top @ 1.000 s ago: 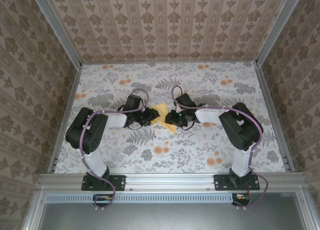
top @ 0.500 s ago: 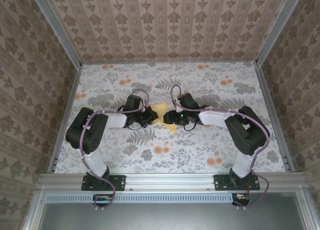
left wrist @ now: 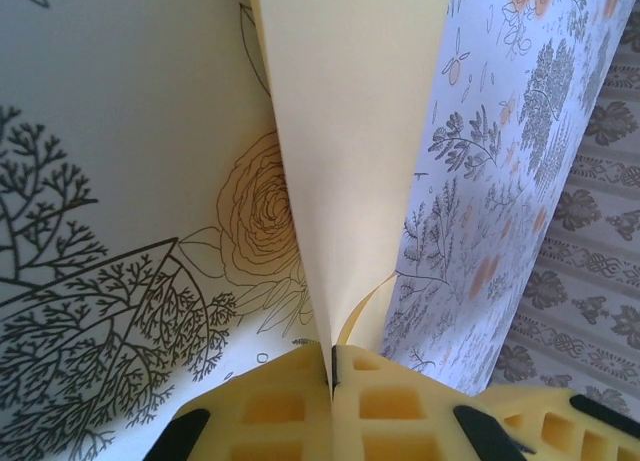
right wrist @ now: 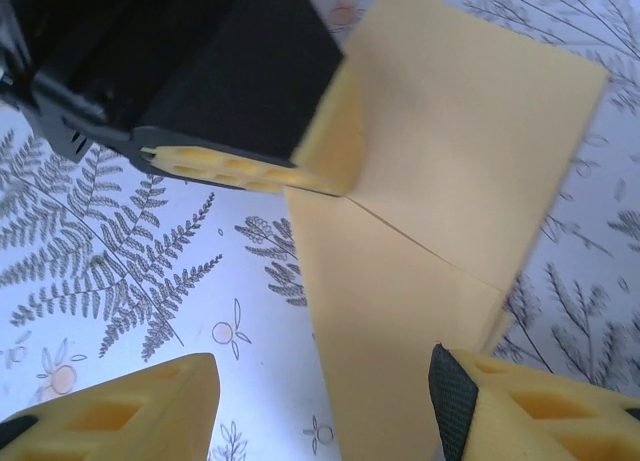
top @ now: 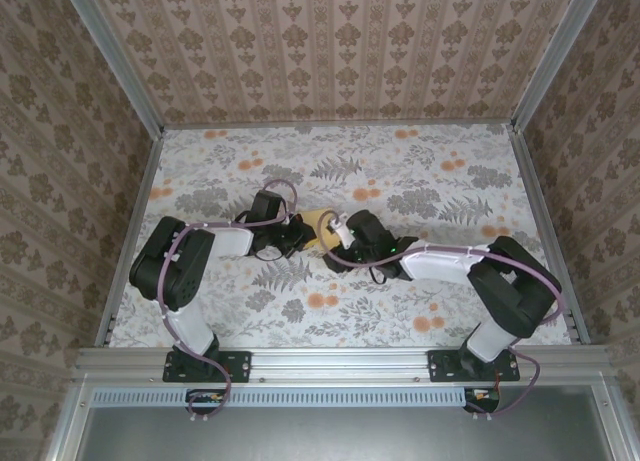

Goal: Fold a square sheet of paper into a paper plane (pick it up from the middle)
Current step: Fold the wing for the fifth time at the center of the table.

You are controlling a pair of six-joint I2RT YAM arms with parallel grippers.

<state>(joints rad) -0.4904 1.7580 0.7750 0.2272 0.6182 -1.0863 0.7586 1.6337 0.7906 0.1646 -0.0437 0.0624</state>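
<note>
The folded yellow paper is being gripped by the left pincer near the middle of the floral desk, between the ends of the two arms. The right pincer is being held just beside the paper, on its near side. In the left wrist view, the left pincer is being shown clamped on the paper. Its two yellow fingers are being pressed together, with the paper's edge pinched in the seam between them. From there the paper is being seen as a narrow strip widening away from the fingers, over the desk. A thin curl of a second layer is being shown just beside the pinch. In the right wrist view, the right pincer is being held open, its fingers being set wide apart on either side of the near end of the paper. Whether they are touching it cannot be told. A straight crease is being shown running across the paper. The left pincer is being seen biting the paper's edge where that crease begins, above the desk.
</note>
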